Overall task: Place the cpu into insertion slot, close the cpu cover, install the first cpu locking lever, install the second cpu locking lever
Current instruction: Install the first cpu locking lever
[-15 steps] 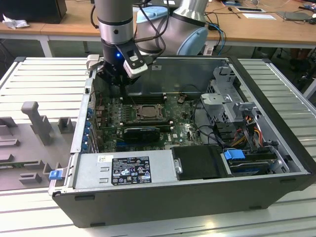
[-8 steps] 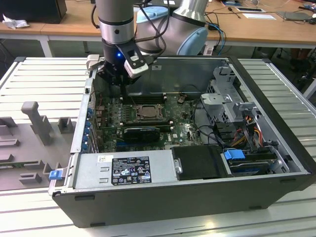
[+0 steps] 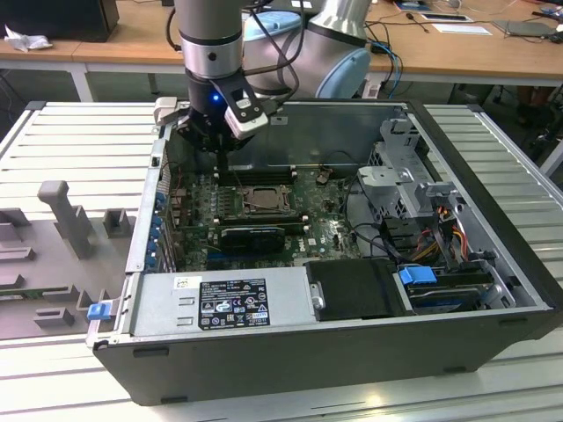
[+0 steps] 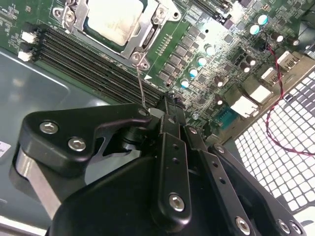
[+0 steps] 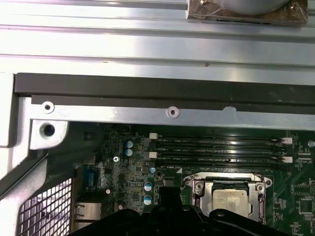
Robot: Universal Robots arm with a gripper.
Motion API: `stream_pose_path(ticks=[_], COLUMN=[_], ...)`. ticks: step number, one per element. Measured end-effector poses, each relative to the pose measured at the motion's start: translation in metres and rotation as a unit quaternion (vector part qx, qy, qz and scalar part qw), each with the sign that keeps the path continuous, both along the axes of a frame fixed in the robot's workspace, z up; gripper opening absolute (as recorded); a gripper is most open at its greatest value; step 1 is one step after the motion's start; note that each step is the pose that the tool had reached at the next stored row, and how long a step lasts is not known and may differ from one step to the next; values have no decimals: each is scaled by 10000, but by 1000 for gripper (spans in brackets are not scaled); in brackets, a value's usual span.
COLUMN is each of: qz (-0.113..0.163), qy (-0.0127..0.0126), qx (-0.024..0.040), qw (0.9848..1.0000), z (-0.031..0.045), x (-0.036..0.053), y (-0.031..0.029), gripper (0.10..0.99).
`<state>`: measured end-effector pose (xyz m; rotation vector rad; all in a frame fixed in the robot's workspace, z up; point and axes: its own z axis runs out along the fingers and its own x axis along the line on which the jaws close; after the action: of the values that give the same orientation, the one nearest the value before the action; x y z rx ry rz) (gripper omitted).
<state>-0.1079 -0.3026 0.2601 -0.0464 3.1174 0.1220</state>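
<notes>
The cpu (image 4: 114, 18) is a flat square chip with a pale, matt silvery-grey top, lying seated in the insertion slot (image 5: 230, 199), whose metal rim stands among green circuit board; in the exterior view the socket (image 3: 262, 200) sits at the middle of the motherboard inside an open, dark grey computer case (image 3: 493, 299) laid on its side on a ribbed aluminium table (image 3: 70, 141); the cpu cover (image 4: 142, 37), a thin frame of dull silver metal with a large square window, lies down flat around the chip, with screw heads at its corners; a thin wire locking lever (image 4: 141, 88) rises from the corner of the frame toward the gripper; long black memory slots (image 5: 216, 150) with white end clips run just beside the socket, and small teal-topped capacitors (image 4: 202, 61) dot the board near them; a perforated metal grille (image 4: 280, 162) forms the case wall past the board's edge; the gripper (image 4: 165, 110), of black matt plastic links with bright screw heads, hangs on the grey, blue-lit arm (image 3: 211, 53) pointing straight down into the case, just beside the socket on its memory-slot side; its fingers are drawn close together, and whether they pinch the wire lever at their tips I cannot tell.
</notes>
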Motion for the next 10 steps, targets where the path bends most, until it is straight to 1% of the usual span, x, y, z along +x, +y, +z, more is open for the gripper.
stream_pose_path(ticks=[3, 5, 10], qz=[0, 0, 0], qy=[0, 0, 0], qx=[0, 0, 0], qw=[10000, 10000, 10000], z=[0, 0, 0], x=[35, 93, 149], y=[0, -1, -1], gripper=[106, 106, 106])
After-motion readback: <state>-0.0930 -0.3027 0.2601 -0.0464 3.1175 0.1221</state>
